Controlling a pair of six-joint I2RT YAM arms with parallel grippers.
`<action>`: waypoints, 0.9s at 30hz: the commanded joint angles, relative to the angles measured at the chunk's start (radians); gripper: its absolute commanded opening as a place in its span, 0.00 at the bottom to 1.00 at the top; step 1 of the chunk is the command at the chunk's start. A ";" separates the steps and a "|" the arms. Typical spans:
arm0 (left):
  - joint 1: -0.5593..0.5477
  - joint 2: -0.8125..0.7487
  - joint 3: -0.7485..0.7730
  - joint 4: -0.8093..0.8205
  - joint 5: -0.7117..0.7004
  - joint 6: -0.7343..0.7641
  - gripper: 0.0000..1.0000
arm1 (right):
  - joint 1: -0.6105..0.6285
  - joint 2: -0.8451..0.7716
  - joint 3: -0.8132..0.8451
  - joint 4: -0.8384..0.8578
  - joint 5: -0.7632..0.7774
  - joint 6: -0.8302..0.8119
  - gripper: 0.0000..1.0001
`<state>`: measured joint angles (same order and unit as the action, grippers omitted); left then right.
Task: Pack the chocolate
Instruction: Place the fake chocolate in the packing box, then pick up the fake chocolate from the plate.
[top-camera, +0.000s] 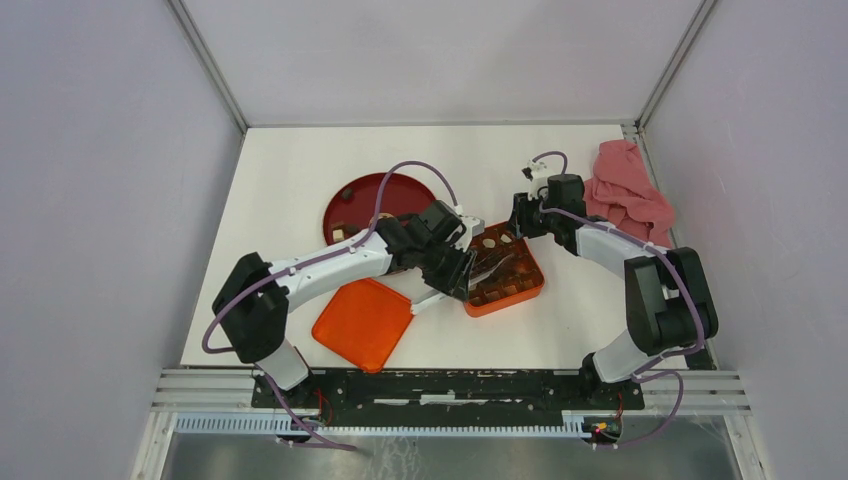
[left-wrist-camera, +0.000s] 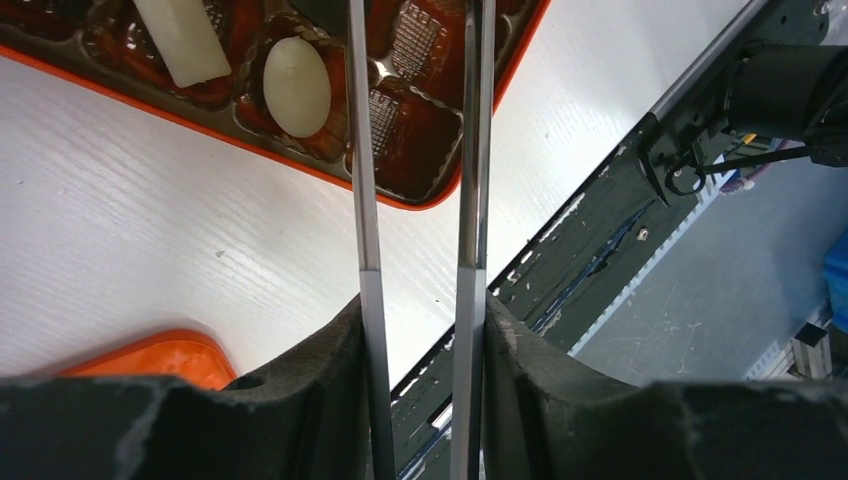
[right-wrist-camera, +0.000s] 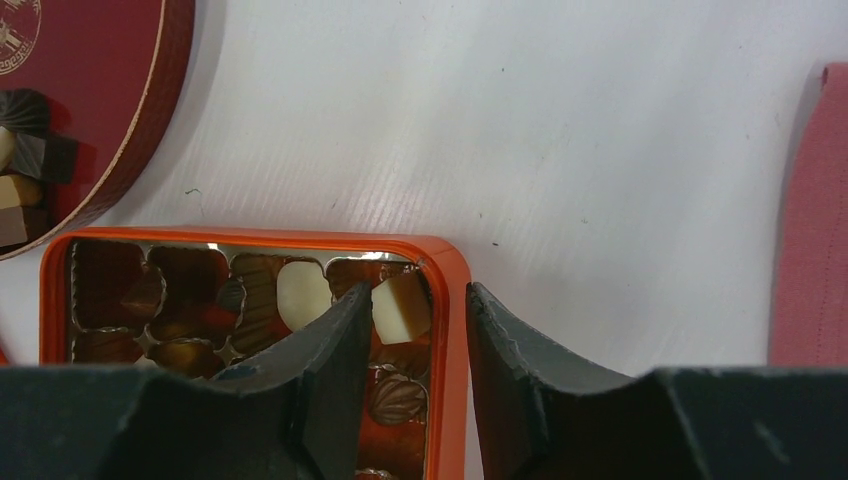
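The orange box (top-camera: 505, 300) with a grid of compartments lies mid-table and holds several chocolates. In the left wrist view a cream oval (left-wrist-camera: 297, 87) and a white bar (left-wrist-camera: 182, 40) sit in the box (left-wrist-camera: 200, 130). My left gripper (top-camera: 462, 272) is shut on metal tweezers (left-wrist-camera: 365, 150) whose blades reach over the box; their tips are out of view. My right gripper (top-camera: 520, 225) stands open astride the box's right rim, next to a cream cube (right-wrist-camera: 402, 318). More chocolate pieces (top-camera: 340, 235) lie on the dark red plate (top-camera: 385, 195).
The orange lid (top-camera: 362, 322) lies flat at the front left of the box, under my left arm. A pink cloth (top-camera: 628, 190) is bunched at the back right. White walls close in the table on three sides.
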<state>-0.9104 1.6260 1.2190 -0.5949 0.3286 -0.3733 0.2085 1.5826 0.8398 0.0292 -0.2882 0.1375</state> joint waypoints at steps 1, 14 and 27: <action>-0.001 -0.082 0.056 0.048 -0.054 0.014 0.41 | -0.001 -0.052 -0.006 0.029 -0.015 -0.018 0.46; 0.333 -0.332 0.000 -0.192 -0.157 0.008 0.40 | -0.010 -0.119 -0.018 0.020 -0.081 -0.130 0.74; 0.631 -0.303 -0.027 -0.339 -0.264 0.011 0.42 | -0.062 -0.151 -0.027 0.012 -0.155 -0.193 0.84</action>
<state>-0.3248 1.3060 1.1877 -0.9340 0.0792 -0.3733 0.1593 1.4673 0.8200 0.0254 -0.4137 -0.0395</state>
